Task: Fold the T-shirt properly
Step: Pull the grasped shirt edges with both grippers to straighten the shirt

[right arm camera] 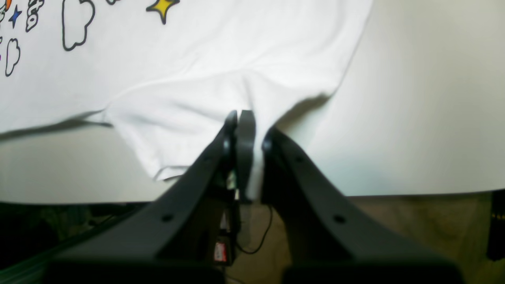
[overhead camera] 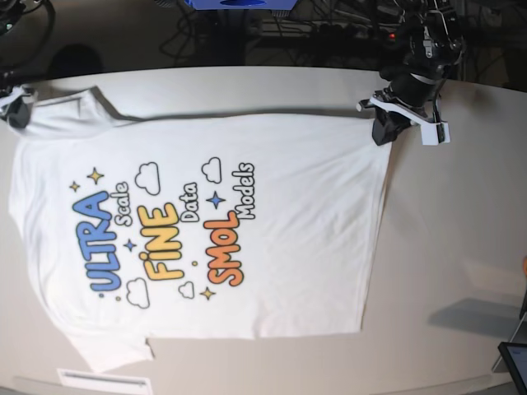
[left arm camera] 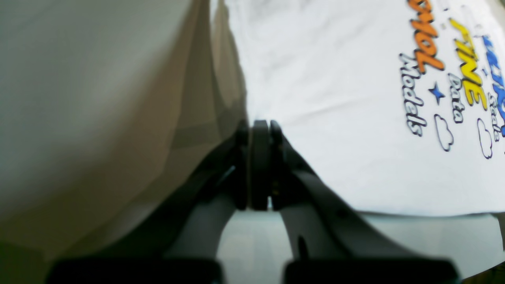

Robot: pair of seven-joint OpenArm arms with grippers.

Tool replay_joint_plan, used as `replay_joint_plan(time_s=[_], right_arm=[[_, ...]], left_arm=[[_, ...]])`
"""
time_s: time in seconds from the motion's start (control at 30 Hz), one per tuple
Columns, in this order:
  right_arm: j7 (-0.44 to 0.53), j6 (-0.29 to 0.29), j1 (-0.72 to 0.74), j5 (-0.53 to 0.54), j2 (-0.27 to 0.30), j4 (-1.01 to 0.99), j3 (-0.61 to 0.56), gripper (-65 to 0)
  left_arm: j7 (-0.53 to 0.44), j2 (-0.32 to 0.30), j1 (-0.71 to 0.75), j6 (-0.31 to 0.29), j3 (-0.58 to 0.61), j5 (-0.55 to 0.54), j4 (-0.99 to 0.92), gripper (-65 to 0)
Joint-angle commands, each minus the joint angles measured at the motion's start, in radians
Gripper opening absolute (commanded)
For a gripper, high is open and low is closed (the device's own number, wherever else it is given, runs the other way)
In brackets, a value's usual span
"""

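Base view: shirt (overhead camera: pixel 272 206) partly lifted off bench (overhead camera: pixel 461 247); my left hand (overhead camera: pixel 385 127) pinches hem corner, right hand (right arm camera: pixel 246 118) pinches sleeve. Next, I let go.

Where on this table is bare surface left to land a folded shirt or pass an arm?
Widest bare patch: the table between the T-shirt hem and the dark device at the view's right edge. Narrow strips run along the top and bottom edges. The shirt fills the middle and left; both grippers, left and right, crowd its top corners.
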Motion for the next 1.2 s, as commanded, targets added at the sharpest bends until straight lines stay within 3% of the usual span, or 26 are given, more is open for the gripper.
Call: replay_joint_plan(time_s=[0.0, 0.17, 0.37, 0.47, 0.63, 0.8, 0.97, 1.17], right_arm=[[0.02, 0.003, 0.009, 0.022, 0.021, 0.018, 0.005, -64.9], [0.019, 0.003, 0.041, 0.022, 0.06, 0.023, 0.002, -64.9], [0.02, 0.003, 0.103, 0.023, 0.104, 0.019, -0.109, -64.9], [0.022, 0.003, 0.138, 0.022, 0.104, 0.016, -0.144, -64.9], [0.02, 0.003, 0.195, 0.022, 0.121, 0.013, -0.207, -64.9], [0.02, 0.003, 0.264, 0.022, 0.13, -0.054, -0.262, -64.9], [0.025, 0.003, 0.325, 0.022, 0.162, -0.123, -0.304, -64.9], [0.026, 0.003, 0.393, 0.02, 0.196, -0.221, -0.338, -64.9]], left_arm=[[-0.009, 0.013, -0.006, -0.002, -0.009, -0.015, 0.032, -65.0], [0.043, 0.054, -0.023, -0.002, -0.054, -0.015, 0.043, -65.0], [0.092, 0.07, -0.079, -0.002, -0.06, -0.022, 0.044, -65.0], [0.092, 0.068, -0.099, 0.0, -0.06, -0.088, 0.041, -65.0], [0.092, 0.062, -0.153, 0.135, -0.06, -0.183, 0.038, -65.0], [0.092, 0.062, -0.205, 0.147, -0.06, -0.195, 0.035, -65.0], [0.092, 0.062, -0.256, 0.254, -0.058, -0.197, 0.032, -65.0], [0.092, 0.063, -0.311, 0.26, -0.06, -0.197, -0.04, -65.0]])
